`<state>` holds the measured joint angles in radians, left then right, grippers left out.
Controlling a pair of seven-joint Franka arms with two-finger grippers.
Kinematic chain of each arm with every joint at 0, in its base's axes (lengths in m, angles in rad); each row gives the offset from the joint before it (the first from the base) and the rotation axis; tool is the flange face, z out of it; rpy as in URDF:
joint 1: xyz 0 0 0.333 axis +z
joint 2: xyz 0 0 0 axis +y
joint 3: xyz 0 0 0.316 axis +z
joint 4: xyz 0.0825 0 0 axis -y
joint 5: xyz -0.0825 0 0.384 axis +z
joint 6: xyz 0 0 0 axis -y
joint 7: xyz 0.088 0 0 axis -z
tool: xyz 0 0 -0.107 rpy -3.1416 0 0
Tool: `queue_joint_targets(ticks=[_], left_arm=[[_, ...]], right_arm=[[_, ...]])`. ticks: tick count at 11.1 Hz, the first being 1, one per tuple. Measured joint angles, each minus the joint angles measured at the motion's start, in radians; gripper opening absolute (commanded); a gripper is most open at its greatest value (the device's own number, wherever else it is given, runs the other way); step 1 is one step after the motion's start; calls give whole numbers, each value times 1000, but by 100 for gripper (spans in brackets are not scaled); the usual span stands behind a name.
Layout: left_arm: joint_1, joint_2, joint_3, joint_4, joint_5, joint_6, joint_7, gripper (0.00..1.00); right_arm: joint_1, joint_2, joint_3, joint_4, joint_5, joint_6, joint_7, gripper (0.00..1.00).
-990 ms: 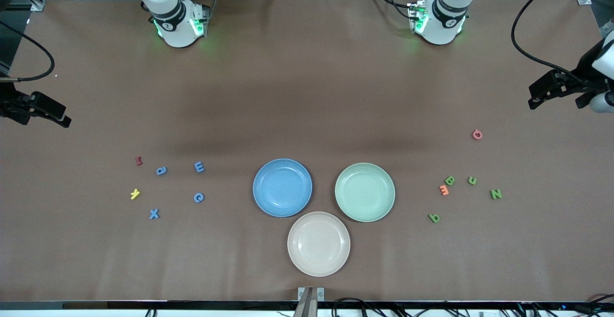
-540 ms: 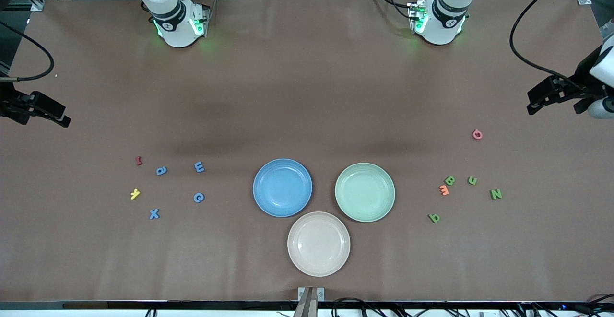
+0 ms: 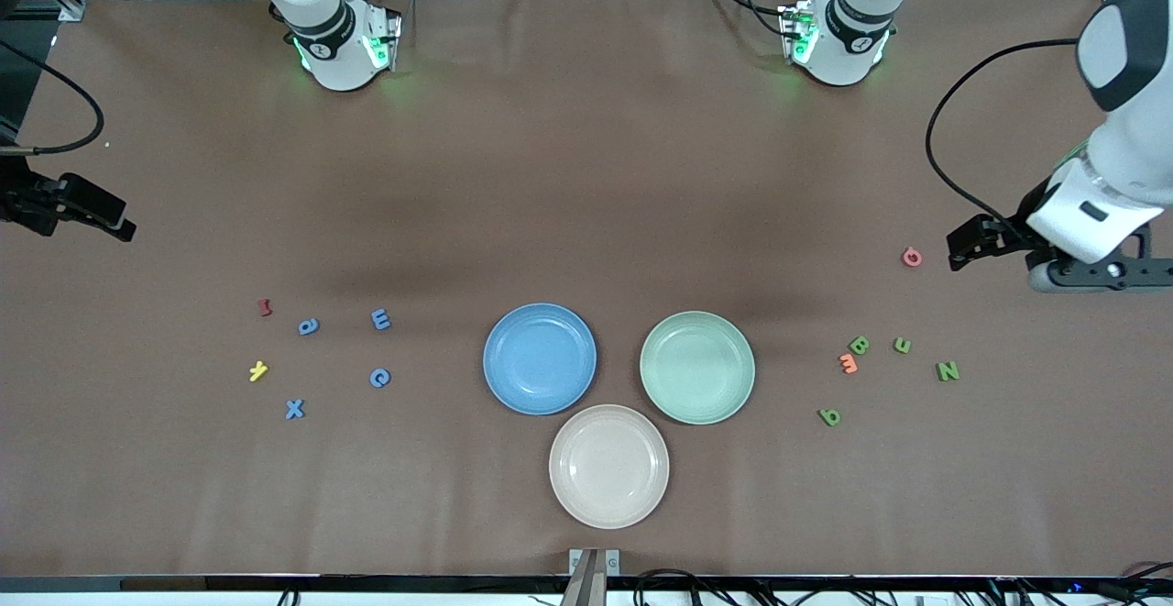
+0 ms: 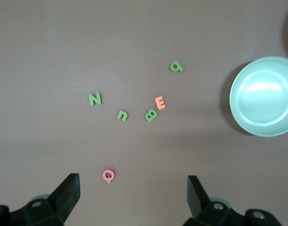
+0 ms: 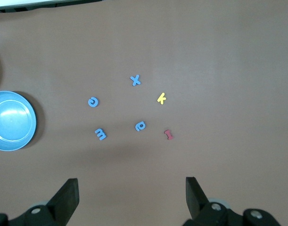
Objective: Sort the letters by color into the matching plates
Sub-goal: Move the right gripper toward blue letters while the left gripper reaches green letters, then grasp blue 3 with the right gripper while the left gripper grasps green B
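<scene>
The left claw is hanging over the table at the left arm's end, its fingers spread wide and gripping nothing. From its wrist camera the pink letter Q is showing between the two fingertips, down on the table. The right claw is waiting over its own end of the table, also released, jaws gaping, empty.

Every letter is lying on the table, none on a plate. Toward the left arm's end the green ones are reading N, u, B and p. An orange E is sitting just beside the B, and whether they are touching I cannot tell. The pink Q is lying apart from that cluster, farther from the front camera.

Toward the right arm's end the blue ones are reading a, m, c and x. A yellow k and a small dark red piece, its letter not readable, are lying among them.

In the middle, the blue plate and the mint green plate are sitting side by side, both bare, the blue one toward the blue letters, the green one toward the green letters. The cream-pink plate is lying nearer the front camera, tucked between the pair.
</scene>
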<state>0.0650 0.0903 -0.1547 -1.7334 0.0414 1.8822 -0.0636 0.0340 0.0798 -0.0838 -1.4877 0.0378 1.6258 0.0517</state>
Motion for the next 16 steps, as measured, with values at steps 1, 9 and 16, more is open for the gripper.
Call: queue_joint_targets(ticks=[1,9,16], left_arm=[[-2,8,0,-26,0,20,45,100],[-1,56,6,-296,0,397,437,100],[-6,194,7,-312,0,537,650,100]], right_arm=[[0,1,0,-4,0,-4,0,100],[54,42,4,-227,23,219,59,100],[167,103,8,-505,26,557,-120,100]])
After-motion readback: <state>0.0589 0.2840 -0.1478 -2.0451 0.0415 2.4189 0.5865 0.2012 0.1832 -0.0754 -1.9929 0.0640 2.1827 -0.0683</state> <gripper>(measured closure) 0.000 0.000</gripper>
